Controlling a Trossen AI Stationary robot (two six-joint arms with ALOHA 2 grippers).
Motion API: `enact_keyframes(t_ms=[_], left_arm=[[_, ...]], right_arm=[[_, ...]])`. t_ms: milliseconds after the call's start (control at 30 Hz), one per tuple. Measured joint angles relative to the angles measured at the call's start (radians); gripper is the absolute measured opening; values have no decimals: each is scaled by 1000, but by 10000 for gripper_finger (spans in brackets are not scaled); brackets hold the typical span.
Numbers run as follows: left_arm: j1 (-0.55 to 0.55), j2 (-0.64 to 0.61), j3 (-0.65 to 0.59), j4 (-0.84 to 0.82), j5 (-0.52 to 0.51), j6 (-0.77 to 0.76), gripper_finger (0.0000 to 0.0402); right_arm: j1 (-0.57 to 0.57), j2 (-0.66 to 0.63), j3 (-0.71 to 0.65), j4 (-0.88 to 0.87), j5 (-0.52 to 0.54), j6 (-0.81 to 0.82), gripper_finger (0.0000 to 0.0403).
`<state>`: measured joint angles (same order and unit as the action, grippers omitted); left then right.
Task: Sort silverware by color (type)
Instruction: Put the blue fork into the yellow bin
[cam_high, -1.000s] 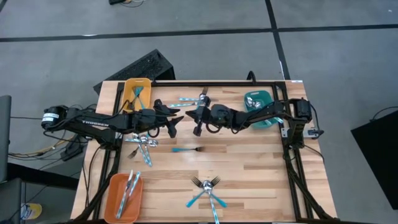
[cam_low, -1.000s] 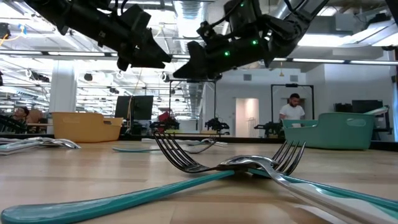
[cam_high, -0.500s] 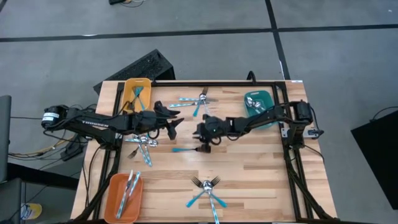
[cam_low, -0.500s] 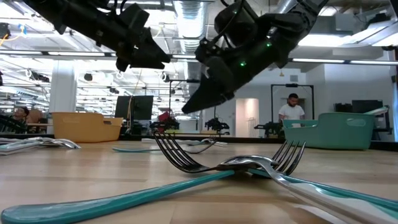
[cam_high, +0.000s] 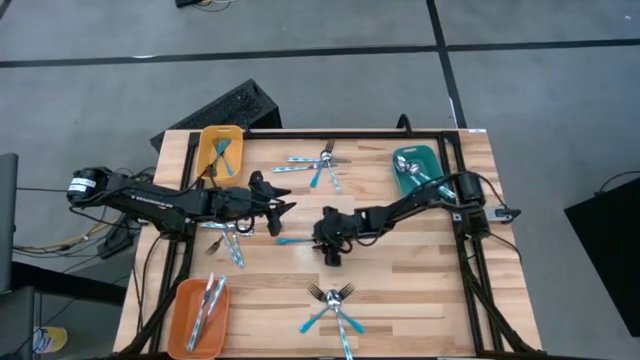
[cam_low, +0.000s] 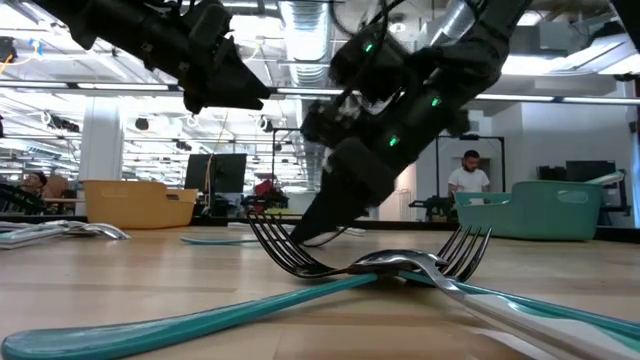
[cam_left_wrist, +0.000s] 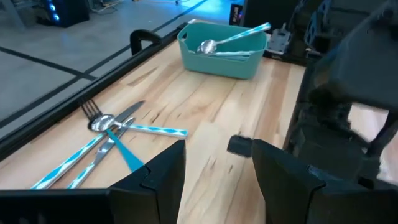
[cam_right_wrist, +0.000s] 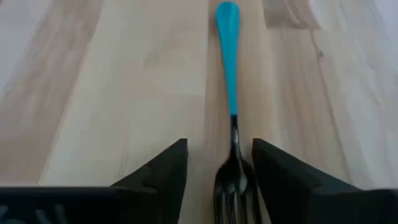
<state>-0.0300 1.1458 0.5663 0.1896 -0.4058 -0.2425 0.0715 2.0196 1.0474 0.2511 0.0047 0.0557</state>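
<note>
Fork (cam_right_wrist: 231, 134) with a light-blue handle lies flat on the tabletop (cam_high: 420, 270), alone near the middle, its dark tines directly between the spread fingers of the right hand (cam_high: 331, 243), which sits low over it without pinching it; the handle points straight away from that hand. In the low view the right hand (cam_low: 330, 215) reaches down almost to the wood.

Just beyond the handle's tip, across from the right hand, hovers the left hand (cam_high: 279, 207), its fingers spread and holding nothing. Close beside the left hand's arm lies a small cluster of silverware (cam_high: 228, 233).

On the near side of the right hand, toward the tabletop's front edge, rests a crossed pile of forks (cam_high: 334, 303). On its far side, near the back edge, lies another group of fork, knife and spoon (cam_left_wrist: 112, 130).

Behind the right hand, along its own arm, stands the teal tray (cam_high: 410, 166) with spoons in it. Past the left hand sit the yellow tray (cam_high: 207, 148), holding a few pieces, and the orange tray (cam_high: 183, 322) at the front corner, holding several more.
</note>
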Motion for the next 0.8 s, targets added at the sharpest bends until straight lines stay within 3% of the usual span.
enact_keyframes(t_ms=[167, 467, 667, 800], left_arm=[[-4, 0, 0, -23, -7, -17, 174], [-5, 0, 0, -21, -27, -31, 174], [-5, 0, 0, -34, -17, -31, 174], [-7, 0, 0, -58, -17, -44, 174]], right_arm=[[-6, 25, 9, -5, 9, -6, 154], [-41, 44, 19, -24, 27, -12, 18], [-68, -2, 13, -22, 57, -11, 12], [-85, -71, 12, 14, 167, -21, 7]])
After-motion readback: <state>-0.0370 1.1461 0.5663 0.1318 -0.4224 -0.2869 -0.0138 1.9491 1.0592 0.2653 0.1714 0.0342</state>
